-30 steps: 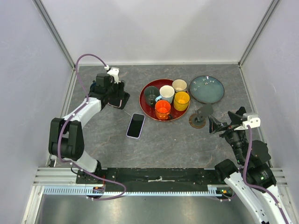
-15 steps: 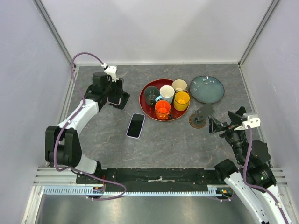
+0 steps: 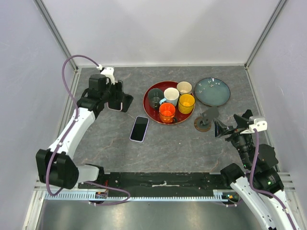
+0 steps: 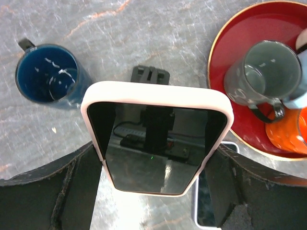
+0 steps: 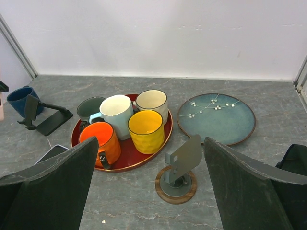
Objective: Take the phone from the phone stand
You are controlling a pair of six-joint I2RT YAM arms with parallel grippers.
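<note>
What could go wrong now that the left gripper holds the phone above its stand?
The left gripper pinches the phone only by its side edges; it could slip and drop onto the stand beneath.
The blue mug and the red tray with its grey mug flank it closely, so a sideways swing may clip one.
A second phone lies flat nearby; setting down carelessly could land on it.
</note>
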